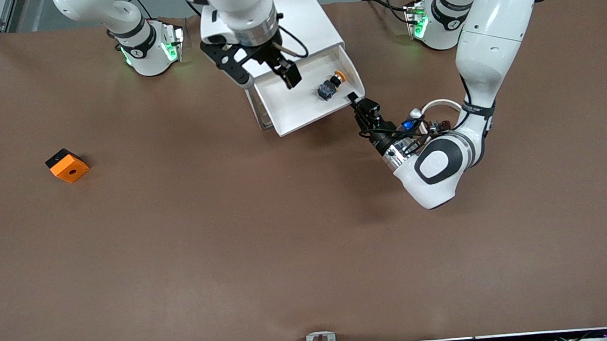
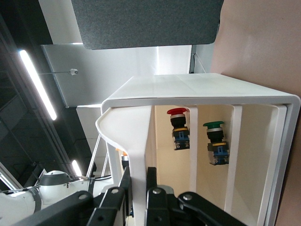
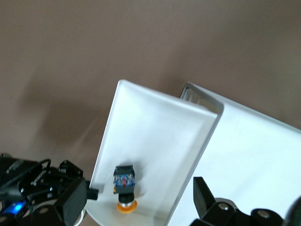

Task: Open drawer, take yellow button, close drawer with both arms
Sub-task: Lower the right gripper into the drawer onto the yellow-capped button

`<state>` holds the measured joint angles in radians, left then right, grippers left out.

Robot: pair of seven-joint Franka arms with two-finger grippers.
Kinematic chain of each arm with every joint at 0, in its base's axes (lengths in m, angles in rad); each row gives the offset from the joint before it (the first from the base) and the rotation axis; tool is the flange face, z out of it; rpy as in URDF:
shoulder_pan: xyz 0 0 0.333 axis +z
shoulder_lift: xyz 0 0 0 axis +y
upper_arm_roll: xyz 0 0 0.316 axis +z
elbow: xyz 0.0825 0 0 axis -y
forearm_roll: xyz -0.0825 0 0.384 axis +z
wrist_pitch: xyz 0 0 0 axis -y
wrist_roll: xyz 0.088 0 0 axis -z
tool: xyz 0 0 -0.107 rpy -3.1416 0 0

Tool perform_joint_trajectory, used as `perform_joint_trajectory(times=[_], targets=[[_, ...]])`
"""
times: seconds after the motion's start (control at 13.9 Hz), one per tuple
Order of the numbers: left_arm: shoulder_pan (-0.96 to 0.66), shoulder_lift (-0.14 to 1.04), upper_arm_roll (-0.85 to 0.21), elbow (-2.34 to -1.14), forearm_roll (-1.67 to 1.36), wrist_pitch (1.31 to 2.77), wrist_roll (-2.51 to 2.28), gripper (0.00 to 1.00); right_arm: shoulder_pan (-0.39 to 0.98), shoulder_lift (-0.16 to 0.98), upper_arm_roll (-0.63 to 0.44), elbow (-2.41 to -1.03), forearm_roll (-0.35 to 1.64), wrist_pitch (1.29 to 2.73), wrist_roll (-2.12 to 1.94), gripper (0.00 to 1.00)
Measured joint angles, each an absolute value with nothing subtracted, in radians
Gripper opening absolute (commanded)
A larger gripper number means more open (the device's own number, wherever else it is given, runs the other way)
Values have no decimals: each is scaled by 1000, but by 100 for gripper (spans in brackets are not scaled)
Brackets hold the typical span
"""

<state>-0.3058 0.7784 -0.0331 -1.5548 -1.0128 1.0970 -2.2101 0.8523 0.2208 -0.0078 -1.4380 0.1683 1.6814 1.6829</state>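
Note:
The top drawer point(image 1: 299, 111) of the white cabinet point(image 1: 308, 18) stands pulled out. The button point(image 1: 329, 87), dark body with an orange cap, lies on its side in it, toward the left arm's end. My left gripper point(image 1: 355, 100) is shut on the drawer's front edge; the left wrist view shows its fingers point(image 2: 151, 181) clamping the front wall point(image 2: 136, 141). My right gripper point(image 1: 268, 75) hangs open and empty over the drawer. In the right wrist view the button point(image 3: 123, 181) lies in the drawer point(image 3: 150, 132) between my open right fingertips point(image 3: 204, 197).
An orange square block with a hole point(image 1: 67, 165) lies toward the right arm's end. A white arc point(image 1: 442, 106) with small dark clips sits beside the left forearm. Lower drawers hold a red-capped button point(image 2: 178, 127) and a green-capped one point(image 2: 214, 141).

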Motion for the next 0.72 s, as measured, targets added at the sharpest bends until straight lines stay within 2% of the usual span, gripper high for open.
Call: perform_joint_trajectory(times=[0.07,0.14,0.43,0.72], targets=[[-306,778,-33,-1555,-1013,1097,-2210,78,871,225,-8,-1439,168,1705,1704,100],[-303,778,-32,-1554,-1013,1095,-2210,100,889,234,-8,-1441,168,1727,1720,100],[-276,776,-30,-1538,-1011,1076,-2200,100,970,317,-10,-1449,115,1827,1768,100],[-274,768,-30,-1456,-954,1076,-2134,100,1036,385,-10,-1450,53,1854,1793,100]])
